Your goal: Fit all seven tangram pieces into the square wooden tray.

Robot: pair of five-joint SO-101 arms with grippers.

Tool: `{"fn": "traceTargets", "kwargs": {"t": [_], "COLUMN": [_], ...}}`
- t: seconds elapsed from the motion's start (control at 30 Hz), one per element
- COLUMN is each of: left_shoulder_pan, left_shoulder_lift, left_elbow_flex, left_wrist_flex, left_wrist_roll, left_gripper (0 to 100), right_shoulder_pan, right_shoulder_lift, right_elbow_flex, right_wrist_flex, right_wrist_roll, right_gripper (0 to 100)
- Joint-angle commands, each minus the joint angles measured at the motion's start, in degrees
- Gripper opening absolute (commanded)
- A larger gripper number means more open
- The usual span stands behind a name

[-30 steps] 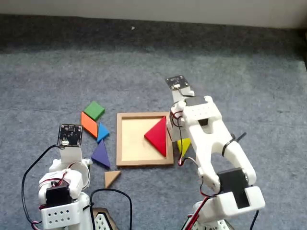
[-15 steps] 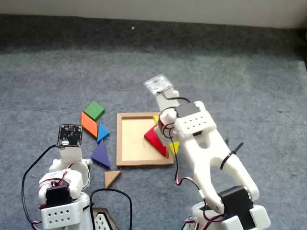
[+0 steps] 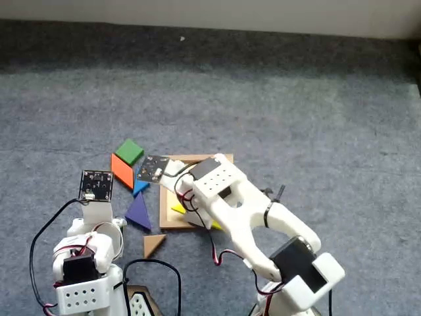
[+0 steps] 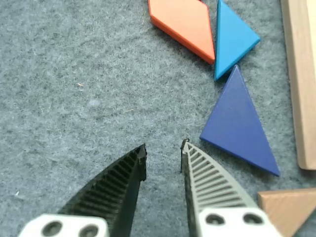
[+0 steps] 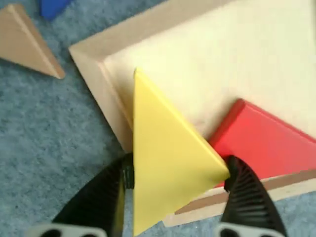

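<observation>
My right gripper (image 5: 175,177) is shut on the yellow triangle (image 5: 165,153) and holds it over the middle of the near edge of the square wooden tray (image 5: 94,74). The red triangle (image 5: 261,140) lies inside the tray. From above, the yellow triangle (image 3: 178,209) peeks out under the right arm across the tray (image 3: 162,197). My left gripper (image 4: 163,158) is open over bare carpet, close to the dark blue triangle (image 4: 237,123). Left of the tray lie the green square (image 3: 129,151), orange parallelogram (image 3: 122,170), light blue triangle (image 3: 140,181), dark blue triangle (image 3: 139,212) and tan triangle (image 3: 154,244).
Grey carpet (image 3: 296,99) covers the table, with open room behind and to the right of the tray. The left arm's base (image 3: 82,270) sits at the near left edge.
The right arm has swung left from beside the tray's right edge, carrying the yellow triangle across the tray to the middle of its near edge. The left arm has stayed still.
</observation>
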Motion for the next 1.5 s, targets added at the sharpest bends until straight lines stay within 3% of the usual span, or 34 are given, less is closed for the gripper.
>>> {"fn": "traceTargets", "kwargs": {"t": [0.0,0.2,0.4,0.7,0.8,0.87,1.1,1.4,1.47], "left_shoulder_pan": [-1.0,-1.0,-1.0,-1.0,-1.0,-1.0,-1.0,-1.0,-1.0], "left_shoulder_lift": [-1.7,-1.7,-1.7,-1.7,-1.7,-1.7,-1.7,-1.7,-1.7], "left_elbow_flex": [1.1,1.1,1.1,1.1,1.1,1.1,1.1,1.1,1.1], "left_wrist_flex": [-0.7,-0.7,-0.8,-0.9,-0.9,-0.9,-0.9,-0.9,-0.9], "left_wrist_roll": [0.4,0.4,0.4,0.4,0.4,0.4,0.4,0.4,0.4], "left_gripper": [13,13,13,13,13,13,13,13,13], "right_shoulder_pan": [-2.3,-2.5,-2.2,-1.0,2.6,4.8,6.1,6.3,7.8], "right_shoulder_lift": [2.0,1.9,1.7,-10.7,-13.1,-12.9,-3.6,3.6,3.9], "right_elbow_flex": [-3.6,-4.4,-4.4,-6.4,-6.5,-6.4,-6.7,-7.0,-7.0], "right_wrist_flex": [-0.7,-0.4,1.3,4.1,1.8,-2.0,-13.3,-14.1,-13.8], "right_wrist_roll": [3.6,3.6,3.5,3.1,-1.8,-4.7,-16.4,-17.0,-14.3], "right_gripper": [17.0,19.3,36.1,36.1,35.8,31.2,0.6,0.9,0.9]}}
